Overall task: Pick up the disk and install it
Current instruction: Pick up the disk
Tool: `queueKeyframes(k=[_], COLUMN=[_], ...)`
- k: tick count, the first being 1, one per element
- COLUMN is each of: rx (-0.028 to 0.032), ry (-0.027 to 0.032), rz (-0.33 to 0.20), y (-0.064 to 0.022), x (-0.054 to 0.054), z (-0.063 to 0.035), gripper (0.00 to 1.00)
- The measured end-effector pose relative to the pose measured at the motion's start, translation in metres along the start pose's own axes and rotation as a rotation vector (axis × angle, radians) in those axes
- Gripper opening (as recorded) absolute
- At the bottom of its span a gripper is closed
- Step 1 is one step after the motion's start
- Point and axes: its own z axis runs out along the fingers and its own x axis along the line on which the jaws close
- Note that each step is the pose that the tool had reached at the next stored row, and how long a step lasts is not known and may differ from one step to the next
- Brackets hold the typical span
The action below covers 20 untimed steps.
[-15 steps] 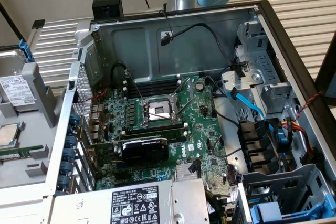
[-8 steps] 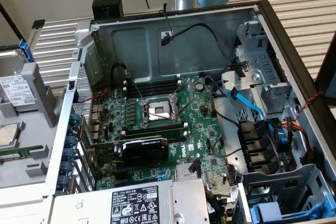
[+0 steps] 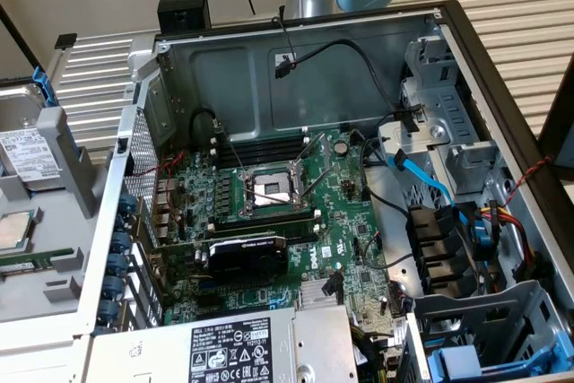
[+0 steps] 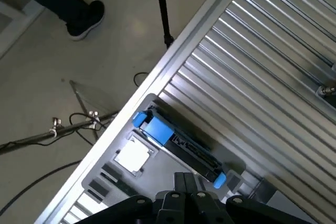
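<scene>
1. Your fingers (image 4: 180, 184) are pressed together and carry nothing.
2. Just beyond their tips lies the disk (image 4: 184, 145), ungripped. Its long axis runs crosswise to your reach, between the two ends of its blue carrier (image 4: 155, 128).
3. The square chip (image 4: 134, 156) sits beside it.
4. In the exterior view the disk (image 3: 27, 154) rests in a grey tray (image 3: 67, 159) on the slatted surface (image 3: 99, 78), at the exterior view's left, outside the open computer case (image 3: 269, 69).

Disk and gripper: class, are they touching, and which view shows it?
Apart. The exterior view shows the disk lying bare in its tray, nothing on it; in the wrist view the gripper hangs well above it.
</scene>
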Motion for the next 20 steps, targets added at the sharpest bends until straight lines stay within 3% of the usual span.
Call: queueKeyframes(k=[20], rx=[-0.0003], ry=[0.0028], rz=[-0.364], y=[0.0000], x=[0.0000], z=[0.0002], gripper=[0.11])
